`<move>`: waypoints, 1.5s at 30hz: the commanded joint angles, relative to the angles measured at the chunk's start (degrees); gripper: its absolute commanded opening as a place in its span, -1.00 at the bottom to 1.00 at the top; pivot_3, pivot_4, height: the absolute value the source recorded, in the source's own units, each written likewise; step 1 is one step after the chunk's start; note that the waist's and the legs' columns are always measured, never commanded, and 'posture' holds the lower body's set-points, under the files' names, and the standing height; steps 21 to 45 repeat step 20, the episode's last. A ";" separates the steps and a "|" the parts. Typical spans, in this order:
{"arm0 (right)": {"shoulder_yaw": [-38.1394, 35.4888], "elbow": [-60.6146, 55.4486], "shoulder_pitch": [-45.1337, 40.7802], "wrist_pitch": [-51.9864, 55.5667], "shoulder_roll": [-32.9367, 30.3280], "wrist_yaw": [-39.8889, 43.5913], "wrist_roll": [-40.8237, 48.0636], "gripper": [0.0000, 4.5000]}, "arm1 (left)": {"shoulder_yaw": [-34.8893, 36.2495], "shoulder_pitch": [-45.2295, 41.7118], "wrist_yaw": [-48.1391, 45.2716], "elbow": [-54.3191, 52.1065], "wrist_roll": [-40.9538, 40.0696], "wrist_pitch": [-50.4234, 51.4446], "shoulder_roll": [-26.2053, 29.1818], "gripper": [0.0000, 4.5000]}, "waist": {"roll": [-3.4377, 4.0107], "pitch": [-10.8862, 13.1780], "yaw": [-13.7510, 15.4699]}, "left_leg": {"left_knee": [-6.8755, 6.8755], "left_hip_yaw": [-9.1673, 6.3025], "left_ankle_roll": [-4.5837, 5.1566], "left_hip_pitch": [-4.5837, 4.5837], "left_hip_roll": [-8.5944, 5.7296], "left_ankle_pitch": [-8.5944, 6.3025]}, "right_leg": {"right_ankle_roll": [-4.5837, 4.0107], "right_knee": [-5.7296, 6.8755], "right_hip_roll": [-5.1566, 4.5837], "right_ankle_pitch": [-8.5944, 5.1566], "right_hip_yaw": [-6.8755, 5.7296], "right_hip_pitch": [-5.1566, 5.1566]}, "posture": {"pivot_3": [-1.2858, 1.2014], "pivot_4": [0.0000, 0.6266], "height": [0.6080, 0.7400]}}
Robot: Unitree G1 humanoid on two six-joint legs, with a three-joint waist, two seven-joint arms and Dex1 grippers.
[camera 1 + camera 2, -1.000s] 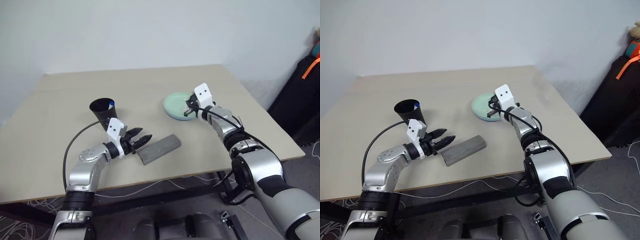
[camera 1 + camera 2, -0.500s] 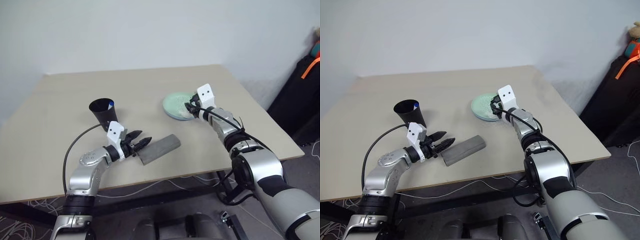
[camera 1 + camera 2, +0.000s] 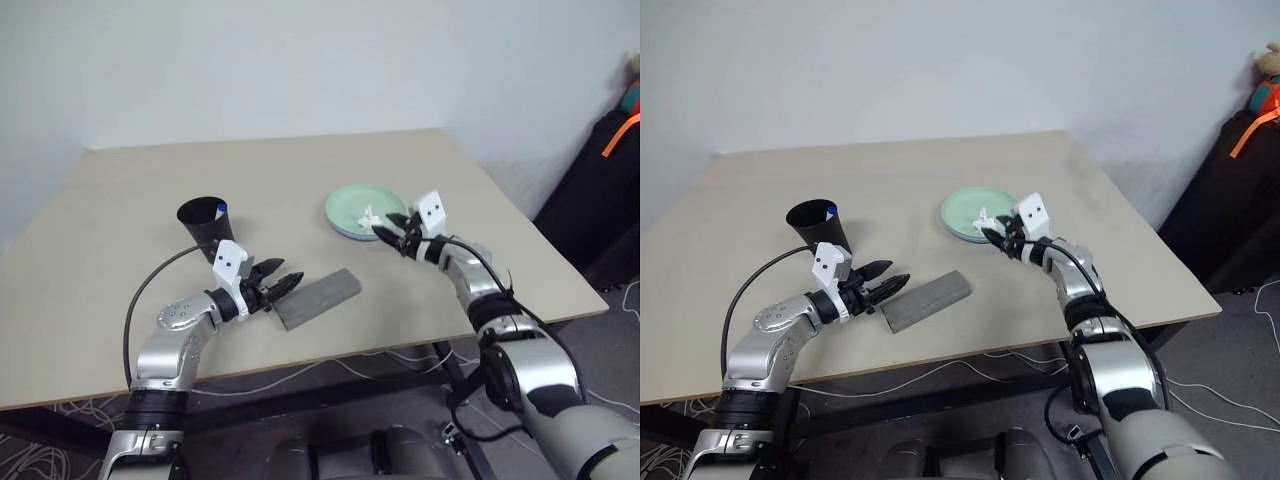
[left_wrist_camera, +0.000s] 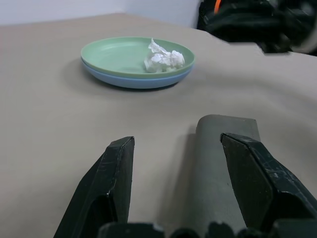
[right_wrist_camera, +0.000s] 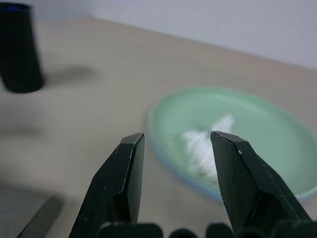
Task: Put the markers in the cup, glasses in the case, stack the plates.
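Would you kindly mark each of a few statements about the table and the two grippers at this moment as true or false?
1. The green plate sits on top of the blue plate. True.
2. A white wad lies on the bare table beside the plates. False: it lies on the green plate.
3. The grey case lies closed on the table. True.
4. The right gripper is clamped on the wad. False: its fingers stand open and empty, at the plate's near edge.
5. The black cup lies tipped on its side. False: it stands upright, with a blue marker cap showing at its rim.
6. The left gripper is open beside the case's end. True.
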 commanded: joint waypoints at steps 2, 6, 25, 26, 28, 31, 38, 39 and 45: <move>0.76 -24.17 9.61 11.85 -5.36 10.68 8.69 0.02 | 4.48 1.64 3.11 -6.25 -2.07 -2.55 -1.03 0.29 | 0.05 0.01 0.05 | 0.00 -0.01 -0.01 -0.01 0.00 -0.01 | 0.00 0.00 -0.01 -0.01 0.00 -0.01 | 0.03 -1.00 1.00; 1.28 -34.90 14.90 19.11 -9.76 13.06 11.65 0.02 | 6.98 3.47 3.59 -7.93 -3.42 -3.05 -0.89 0.29 | 0.08 0.03 0.02 | 0.06 0.02 -0.25 0.03 -0.03 -0.14 | -0.14 0.03 -0.08 -0.08 -0.02 0.00 | 0.03 -1.00 1.00; 1.37 -37.58 19.34 20.17 -11.63 8.65 11.29 0.02 | 9.85 9.61 1.70 -6.52 -3.17 -4.68 3.10 0.29 | 0.15 0.08 0.28 | 0.00 -0.26 -0.29 0.05 -0.04 -0.17 | -0.15 -0.03 -0.09 -0.09 -0.35 -0.06 | 0.03 -1.00 1.00; 1.37 -37.58 19.34 20.17 -11.63 8.65 11.29 0.02 | 9.85 9.61 1.70 -6.52 -3.17 -4.68 3.10 0.29 | 0.15 0.08 0.28 | 0.00 -0.26 -0.29 0.05 -0.04 -0.17 | -0.15 -0.03 -0.09 -0.09 -0.35 -0.06 | 0.03 -1.00 1.00; 1.37 -37.58 19.34 20.17 -11.63 8.65 11.29 0.02 | 9.85 9.61 1.70 -6.52 -3.17 -4.68 3.10 0.29 | 0.15 0.08 0.28 | 0.00 -0.26 -0.29 0.05 -0.04 -0.17 | -0.15 -0.03 -0.09 -0.09 -0.35 -0.06 | 0.03 -1.00 1.00; 1.37 -37.58 19.34 20.17 -11.63 8.65 11.29 0.02 | 9.85 9.61 1.70 -6.52 -3.17 -4.68 3.10 0.29 | 0.15 0.08 0.28 | 0.00 -0.26 -0.29 0.05 -0.04 -0.17 | -0.15 -0.03 -0.09 -0.09 -0.35 -0.06 | 0.03 -1.00 1.00; 1.37 -37.58 19.34 20.17 -11.63 8.65 11.29 0.02 | 9.85 9.61 1.70 -6.52 -3.17 -4.68 3.10 0.29 | 0.15 0.08 0.28 | 0.00 -0.26 -0.29 0.05 -0.04 -0.17 | -0.15 -0.03 -0.09 -0.09 -0.35 -0.06 | 0.03 -1.00 1.00; 1.37 -37.58 19.34 20.17 -11.63 8.65 11.29 0.02 | 9.85 9.61 1.70 -6.52 -3.17 -4.68 3.10 0.29 | 0.15 0.08 0.28 | 0.00 -0.26 -0.29 0.05 -0.04 -0.17 | -0.15 -0.03 -0.09 -0.09 -0.35 -0.06 | 0.03 -1.00 1.00; 1.37 -37.58 19.34 20.17 -11.63 8.65 11.29 0.02 | 9.85 9.61 1.70 -6.52 -3.17 -4.68 3.10 0.29 | 0.15 0.08 0.28 | 0.00 -0.26 -0.29 0.05 -0.04 -0.17 | -0.15 -0.03 -0.09 -0.09 -0.35 -0.06 | 0.03 -1.00 1.00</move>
